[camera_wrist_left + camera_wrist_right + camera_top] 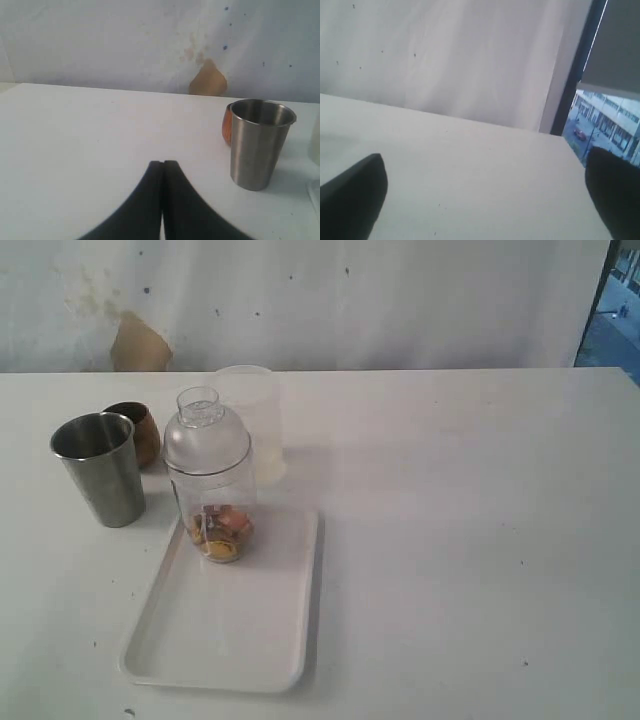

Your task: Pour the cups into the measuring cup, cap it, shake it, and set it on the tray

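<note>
The two black fingers of the left gripper [162, 166] are pressed together, with nothing between them, and they hang over the bare white table [470, 540]. The right gripper [485, 197] has its fingers spread wide apart and also holds nothing; under it there is only table.

Near the left gripper stands the steel tumbler [260, 145], upright, and the small copper cup [135, 430] is just behind it, touching or almost touching. The measuring cup [213, 515] stands upright on the far part of the tray [240, 640], with the cap [205, 435] on it and some orange and yellow pieces at the bottom. A frosted cup [258, 410] stands just behind it, off the tray.

Behind the table is a white wall [350, 300] with small dark spots and a brown patch [135, 345]. At the right side a window [605, 120] shows buildings outside.
</note>
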